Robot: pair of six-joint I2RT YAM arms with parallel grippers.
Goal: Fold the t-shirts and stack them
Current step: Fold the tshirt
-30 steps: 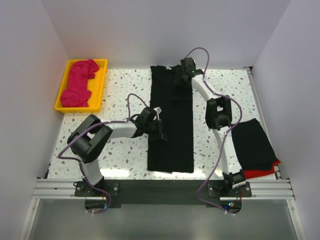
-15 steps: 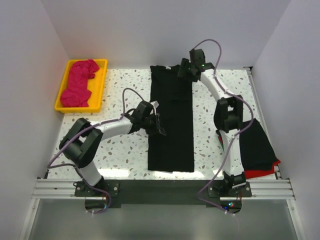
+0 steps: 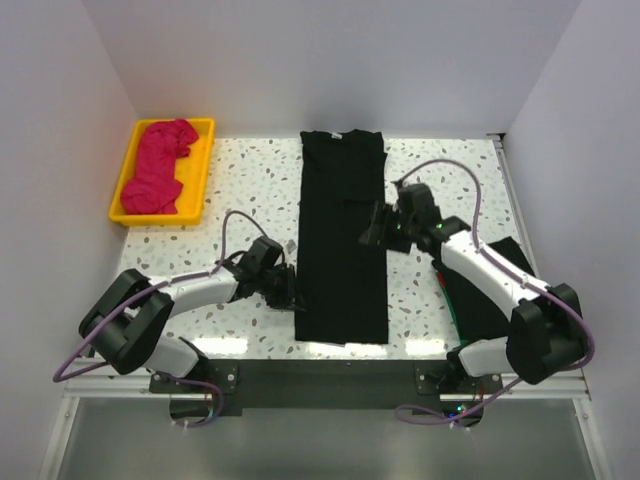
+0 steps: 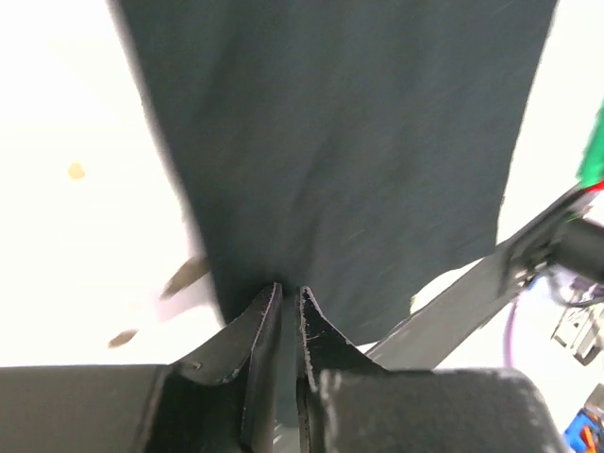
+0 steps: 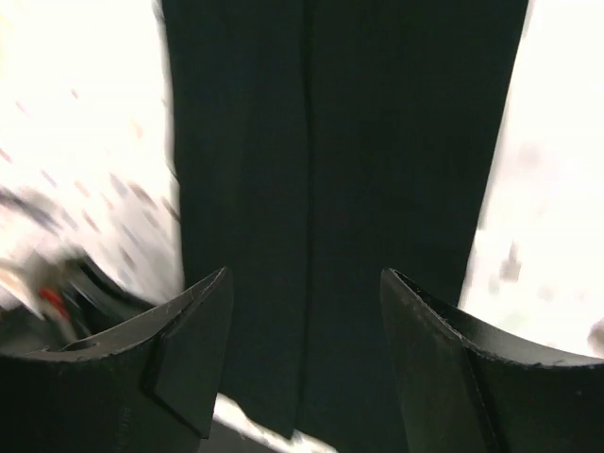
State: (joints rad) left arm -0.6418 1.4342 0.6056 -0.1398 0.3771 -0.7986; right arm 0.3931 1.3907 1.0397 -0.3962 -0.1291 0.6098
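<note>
Overhead, shows black t-shirt (image 3: 342,240) folded long down the table (image 3: 250,180), left gripper (image 3: 293,300) at its left edge, right gripper (image 3: 372,228) at its right. Left wrist: fingers (image 4: 269,321) shut just above its edge. Right wrist: fingers (image 5: 193,330) spread above it.

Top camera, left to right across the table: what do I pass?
A yellow tray holding the pink shirt → left gripper → long black shirt → right gripper → folded black shirt.
</note>
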